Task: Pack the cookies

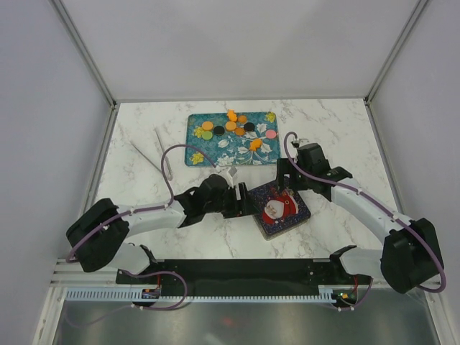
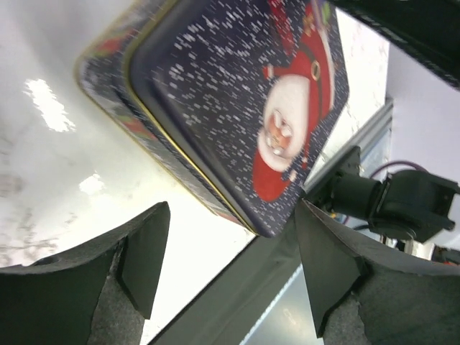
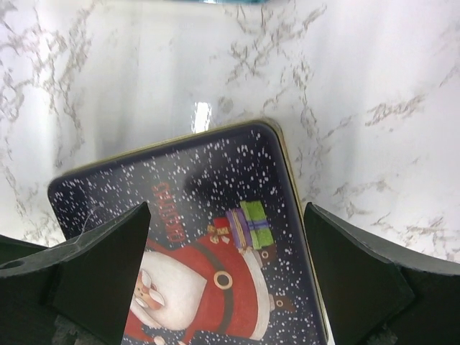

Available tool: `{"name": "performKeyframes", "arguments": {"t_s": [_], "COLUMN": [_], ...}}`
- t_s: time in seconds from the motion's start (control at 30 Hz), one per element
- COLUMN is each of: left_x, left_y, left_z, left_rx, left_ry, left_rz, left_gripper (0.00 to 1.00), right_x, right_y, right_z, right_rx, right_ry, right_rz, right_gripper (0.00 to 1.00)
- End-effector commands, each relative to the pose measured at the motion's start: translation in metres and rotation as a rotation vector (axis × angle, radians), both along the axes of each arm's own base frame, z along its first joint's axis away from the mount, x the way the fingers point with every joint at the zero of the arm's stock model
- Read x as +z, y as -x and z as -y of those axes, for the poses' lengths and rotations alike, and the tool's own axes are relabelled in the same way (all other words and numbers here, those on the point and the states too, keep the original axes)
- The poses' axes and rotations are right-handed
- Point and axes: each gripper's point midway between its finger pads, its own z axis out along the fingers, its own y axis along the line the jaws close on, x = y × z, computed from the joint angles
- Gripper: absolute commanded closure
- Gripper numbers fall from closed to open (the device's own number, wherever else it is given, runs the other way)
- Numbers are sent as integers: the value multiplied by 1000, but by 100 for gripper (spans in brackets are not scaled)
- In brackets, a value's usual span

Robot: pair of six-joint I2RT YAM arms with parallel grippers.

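The cookies (image 1: 231,127) are small round discs, mostly orange with black, green and pink ones, lying on a teal flowered tray (image 1: 198,153) at the back of the table. A closed tin with a Santa lid (image 1: 282,208) sits near the front, apart from the tray. My left gripper (image 1: 243,200) is at the tin's left edge. In the left wrist view the left gripper (image 2: 230,266) is open and empty, with the tin (image 2: 237,108) just beyond its tips. My right gripper (image 3: 226,251) hovers open over the tin lid (image 3: 215,215), holding nothing.
Two thin metal rods (image 1: 153,152) lie on the marble table (image 1: 345,136) left of the tray. Grey enclosure walls stand on the left, the right and at the back. The arm bases and a black rail (image 1: 244,269) run along the near edge.
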Motion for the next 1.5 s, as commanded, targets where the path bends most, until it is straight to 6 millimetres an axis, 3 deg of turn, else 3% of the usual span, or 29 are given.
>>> {"name": "performKeyframes", "arguments": {"t_s": [0.0,0.33,0.53,1.03,1.47], "left_x": [11,0,-27,-87,-111], "left_y": [-24,-62,-74,-61,-48], "left_z": [-10,0,-9,-20,-28], "left_rx": [52,67,114,143,160], "left_ry": [-47,-73,-119,-152,-149], "left_rz": [82,78,36,-83,-142], "left_gripper": [22,22,26,48,65], "right_x": [24,0,-15,-43,-59], "right_y": [-25,-38,-35,-27,-17], "right_z": [-4,-4,-7,-12,-34], "right_rx": [14,18,20,30,90], "right_ry": [-7,-39,-47,-33,92], "right_rz": [85,43,13,-41,-55], "right_gripper": [3,4,4,7,8]}}
